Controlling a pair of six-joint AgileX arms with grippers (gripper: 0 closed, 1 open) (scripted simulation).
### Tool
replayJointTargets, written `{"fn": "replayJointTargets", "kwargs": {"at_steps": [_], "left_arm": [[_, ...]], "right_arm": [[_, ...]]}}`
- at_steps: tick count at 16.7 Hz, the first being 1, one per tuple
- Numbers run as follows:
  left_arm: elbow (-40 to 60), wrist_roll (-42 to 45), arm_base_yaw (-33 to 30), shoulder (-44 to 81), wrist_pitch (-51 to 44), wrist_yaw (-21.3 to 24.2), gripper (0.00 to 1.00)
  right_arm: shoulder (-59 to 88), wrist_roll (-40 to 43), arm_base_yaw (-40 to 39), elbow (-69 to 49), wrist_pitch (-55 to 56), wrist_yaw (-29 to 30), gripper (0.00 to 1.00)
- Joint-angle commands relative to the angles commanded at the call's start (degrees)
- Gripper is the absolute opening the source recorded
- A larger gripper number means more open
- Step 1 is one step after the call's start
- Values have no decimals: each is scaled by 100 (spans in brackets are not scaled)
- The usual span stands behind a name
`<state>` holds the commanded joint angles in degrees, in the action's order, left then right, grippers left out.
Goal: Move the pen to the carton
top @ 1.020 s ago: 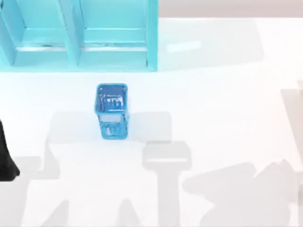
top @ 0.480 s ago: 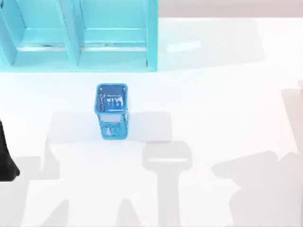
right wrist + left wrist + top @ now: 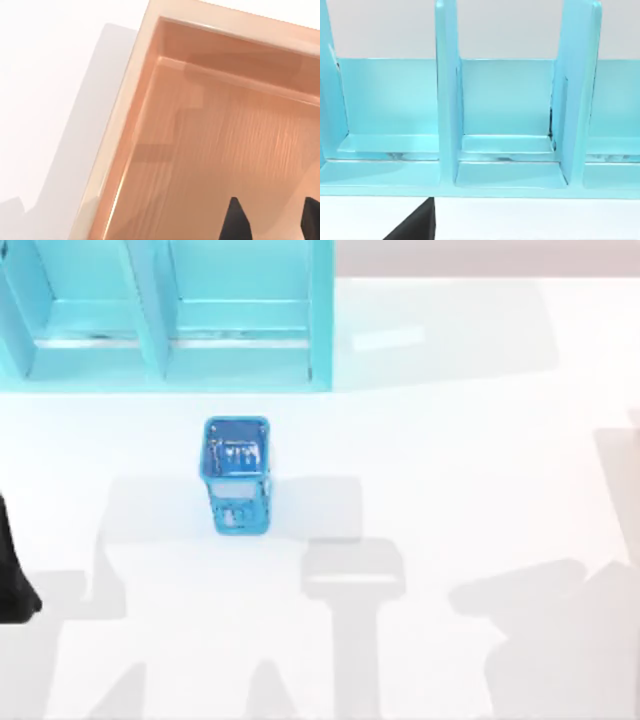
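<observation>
1. At the table's (image 3: 450, 440) 4 o'clock, the right arm's shadow (image 3: 540, 620) has slid toward the edge, then stopped.
2. The right gripper (image 3: 270, 220) hangs over the carton (image 3: 120, 125), fingers spread, nothing between them.
3. I cannot tell where the pen lies; the release looks finished.
4. The left arm (image 3: 12, 580) is parked at 8 o'clock.
</observation>
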<state>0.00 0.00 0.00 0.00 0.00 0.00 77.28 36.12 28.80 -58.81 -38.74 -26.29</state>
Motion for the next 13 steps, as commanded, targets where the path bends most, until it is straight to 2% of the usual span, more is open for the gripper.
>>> {"fn": "replayJointTargets", "kwargs": {"at_steps": [7,13], "left_arm": [[0,0,0,0,0,0,100],[0,0,0,0,0,0,100]], "right_arm": [[0,0,0,0,0,0,98],[0,0,0,0,0,0,100]]}}
